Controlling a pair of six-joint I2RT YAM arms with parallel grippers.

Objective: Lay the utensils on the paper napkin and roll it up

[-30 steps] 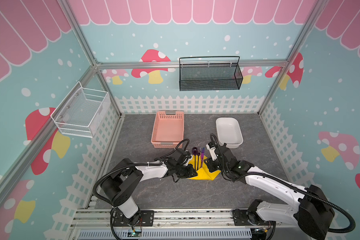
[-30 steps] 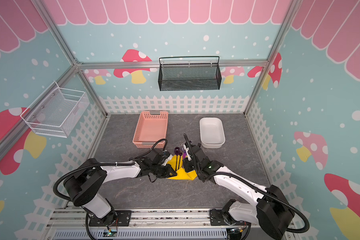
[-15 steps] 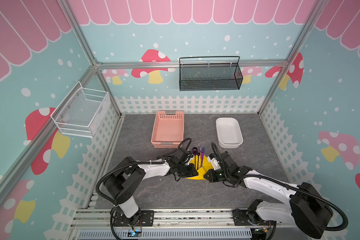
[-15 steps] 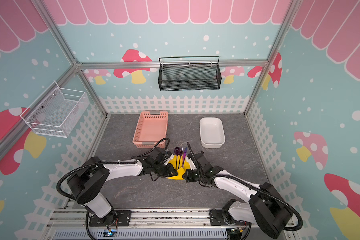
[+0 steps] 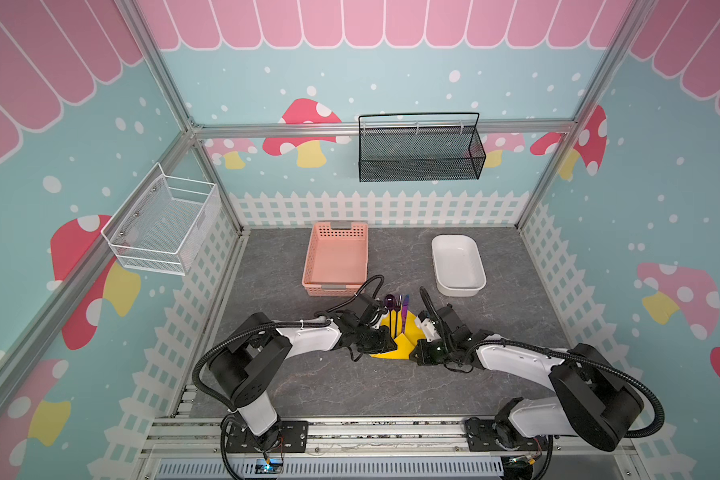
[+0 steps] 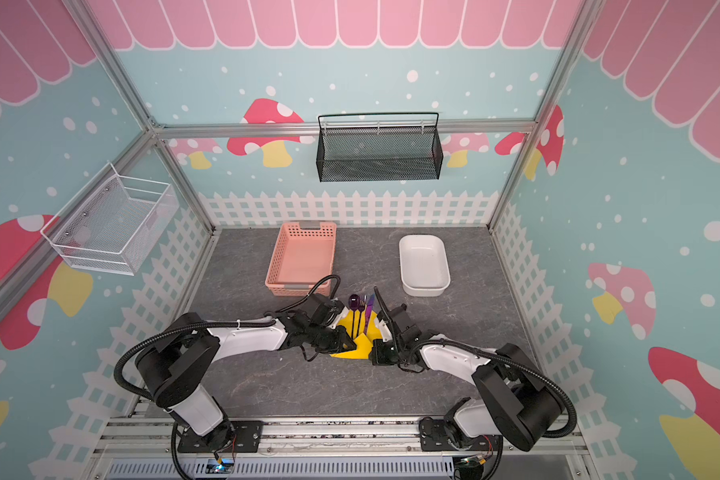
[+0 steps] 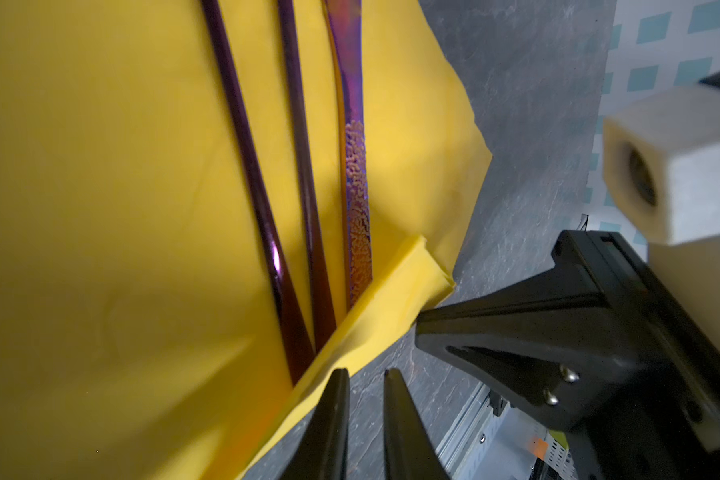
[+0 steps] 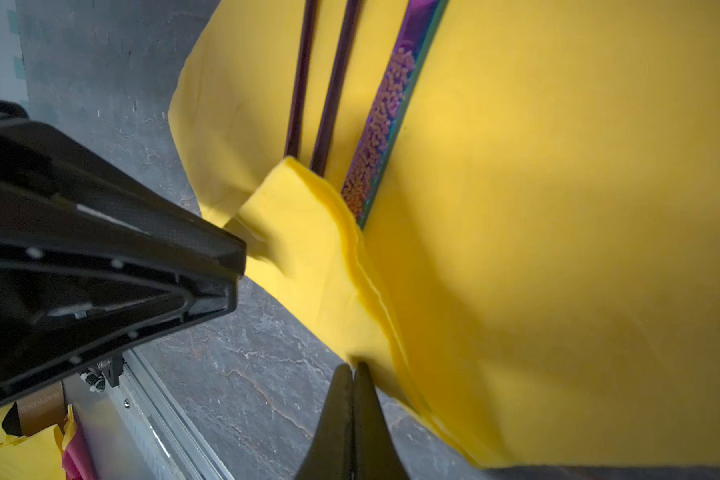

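Note:
The yellow paper napkin (image 5: 405,332) (image 6: 361,343) lies in the table's middle. Its near edge is folded over the handle ends of the utensils. These lie side by side on the napkin: the spoon (image 5: 389,298), the fork (image 5: 398,304) and the knife (image 5: 405,301), whose textured handle (image 7: 356,187) (image 8: 385,124) shows in both wrist views. My left gripper (image 5: 390,338) (image 7: 364,372) sits at the fold's left end. It is narrowly open with bare table showing between its fingers, one finger touching the fold. My right gripper (image 5: 412,354) (image 8: 353,365) is shut on the napkin's folded edge at the right.
A pink basket (image 5: 335,286) stands just behind the left arm. A white dish (image 5: 460,289) sits at the back right. A black mesh basket (image 5: 420,153) hangs on the back wall and a white wire basket (image 5: 163,224) on the left wall.
My right gripper has come from the napkin's right side down to its near edge, and its jaws have shut there. The left gripper has stayed put.

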